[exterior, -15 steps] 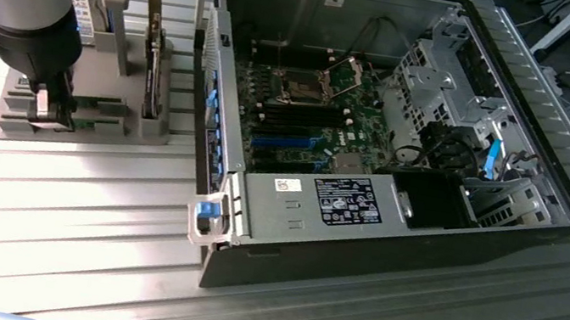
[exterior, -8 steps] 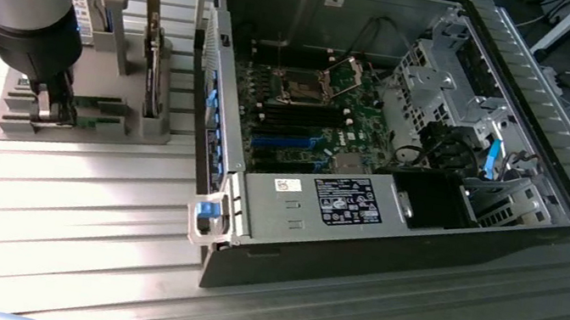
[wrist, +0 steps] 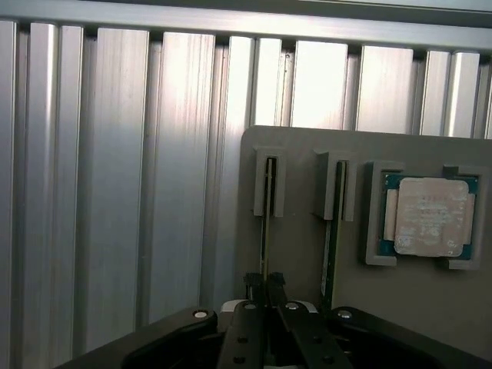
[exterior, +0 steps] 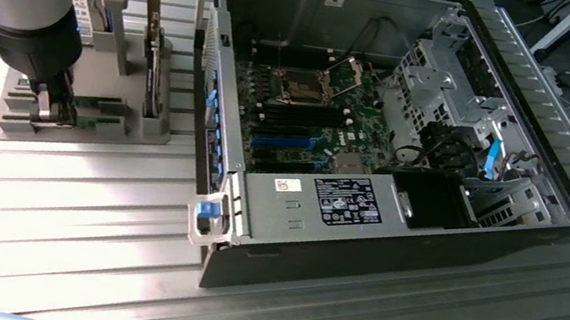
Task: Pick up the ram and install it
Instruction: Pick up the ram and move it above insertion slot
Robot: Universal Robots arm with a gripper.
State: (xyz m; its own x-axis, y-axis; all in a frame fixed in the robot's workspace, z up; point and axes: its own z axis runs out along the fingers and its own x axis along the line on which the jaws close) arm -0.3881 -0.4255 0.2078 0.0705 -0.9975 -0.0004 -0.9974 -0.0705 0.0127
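The ram (wrist: 266, 219) stands on edge in a slot of the grey holder (wrist: 304, 254), seen as a thin dark strip. My gripper (wrist: 266, 286) is lowered over it, with both black fingers pressed together on its upper edge. In the exterior view the gripper (exterior: 53, 110) reaches down into the holder (exterior: 82, 138) at the exterior view's left, beside the open computer case (exterior: 289, 212). The motherboard (exterior: 317, 105) with its long black slots lies inside the case.
A second thin stick (wrist: 331, 238) stands in the neighbouring slot. A square silver processor (wrist: 430, 217) sits in a pocket of the holder. A dark expansion card (exterior: 152, 62) stands upright in the holder. Ribbed aluminium table (exterior: 80, 222) surrounds everything.
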